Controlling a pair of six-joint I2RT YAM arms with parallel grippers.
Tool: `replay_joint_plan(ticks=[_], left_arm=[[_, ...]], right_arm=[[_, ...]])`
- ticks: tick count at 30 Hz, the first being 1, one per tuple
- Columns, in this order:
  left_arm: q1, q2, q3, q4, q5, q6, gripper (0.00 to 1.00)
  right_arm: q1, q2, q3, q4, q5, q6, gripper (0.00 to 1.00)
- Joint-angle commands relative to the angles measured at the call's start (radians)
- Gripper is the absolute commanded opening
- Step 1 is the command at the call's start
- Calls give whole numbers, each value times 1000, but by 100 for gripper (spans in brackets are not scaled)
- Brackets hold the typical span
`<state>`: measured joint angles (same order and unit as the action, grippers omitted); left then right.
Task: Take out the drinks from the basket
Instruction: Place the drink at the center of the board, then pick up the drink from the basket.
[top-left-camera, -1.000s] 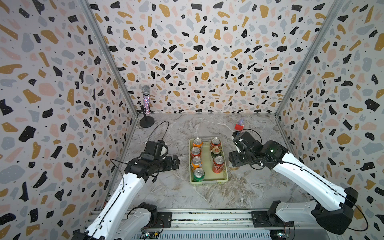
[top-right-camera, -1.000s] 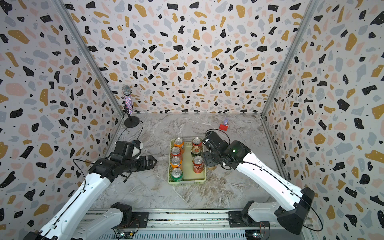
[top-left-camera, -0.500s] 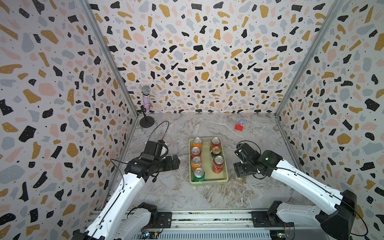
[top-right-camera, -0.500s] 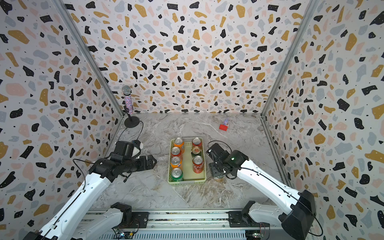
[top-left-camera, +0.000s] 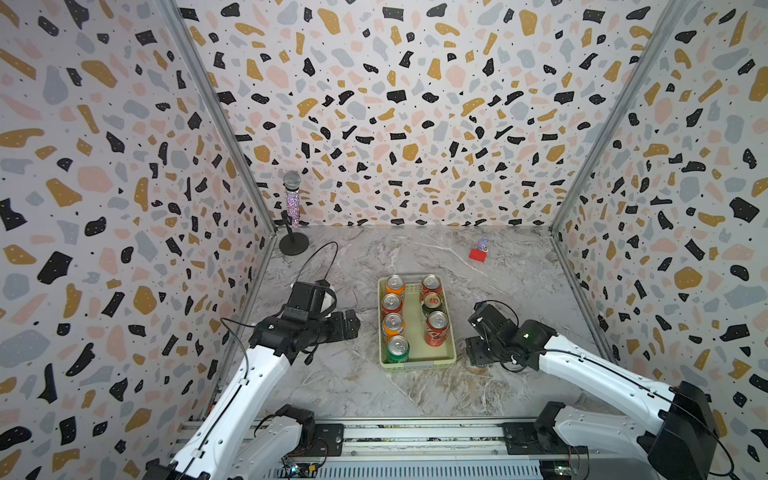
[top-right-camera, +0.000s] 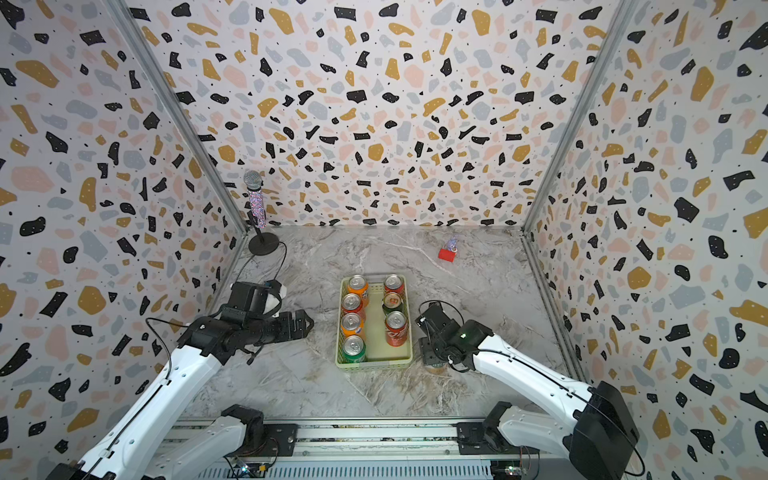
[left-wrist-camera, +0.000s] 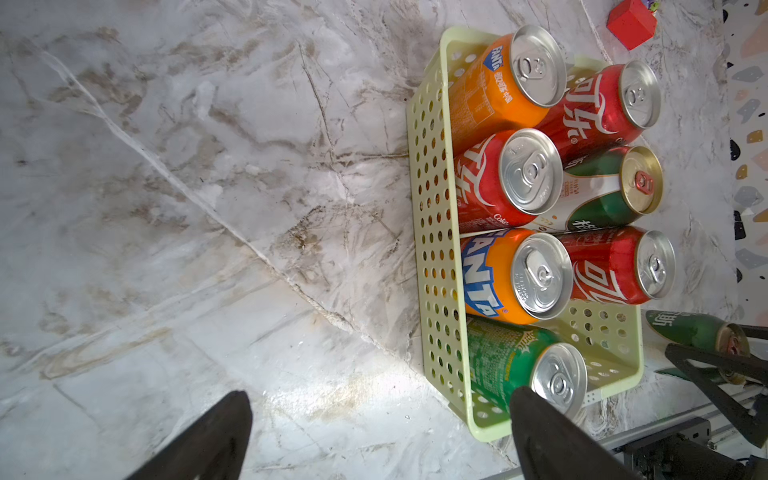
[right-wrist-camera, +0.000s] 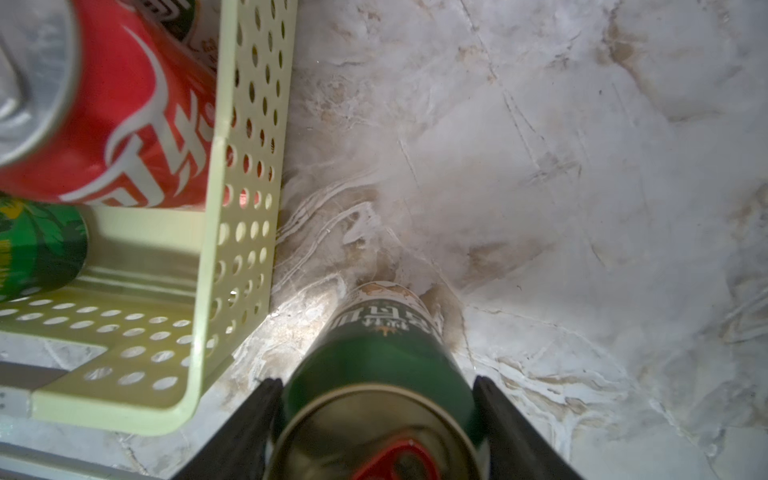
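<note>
Seven cans (top-left-camera: 392, 325): upright in the basket (top-left-camera: 417, 364), four along the left arm's side and three along the right arm's. The slot at the near right corner is bare.
Eighth can (right-wrist-camera: 374, 357): dark green, outside the basket, just beside that near right corner, over the table (top-left-camera: 353, 386).
Right gripper (right-wrist-camera: 376, 384): clamped on the eighth can's upper body, one finger each side. The high hold likely leaves the base free to land flat.
Axis: long axis vertical, tab end up toward the wrist, base down. Touching the table or just off it, cannot tell.
Left gripper (left-wrist-camera: 378, 397): fingers spread wide, empty, beside the four-can row, probably waiting its turn.
</note>
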<state>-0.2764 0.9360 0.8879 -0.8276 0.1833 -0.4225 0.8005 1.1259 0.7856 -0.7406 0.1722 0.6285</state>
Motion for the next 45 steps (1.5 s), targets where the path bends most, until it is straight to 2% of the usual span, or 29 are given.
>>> replay_joint_plan(ticks=[1,4,7,11,15,28,36,41,45], left_arm=[[-2,-7,-13,29,13,-1,100],[-2,-7,-14,30,13,-1,100],[-3,-9,-13,29,14,-2,100],[-2,-7,-15,30,18,-2,100],[-3,-6,-14,30,22,-2,100],[-4,-11,-13,31,18,0,100],[-3,-66,-22,48,42,-12,100],[-3,-57,-16,50,27,-24,100],[-3,-18,-25,59,39,-29,100]], right_arm=[[-1,-38,-8,68,13,22,0],[-1,-47,-35,82,15,22,0],[-2,-59,-51,85,16,22,5],[-1,-80,-62,78,5,21,44],[-1,-102,-68,71,9,7,68],[-1,-201,13,-49,67,-49,100],[-1,-187,183,-79,20,-156,100],[-1,-55,320,-95,-32,-196,99],[-1,86,399,-121,-75,-201,90]])
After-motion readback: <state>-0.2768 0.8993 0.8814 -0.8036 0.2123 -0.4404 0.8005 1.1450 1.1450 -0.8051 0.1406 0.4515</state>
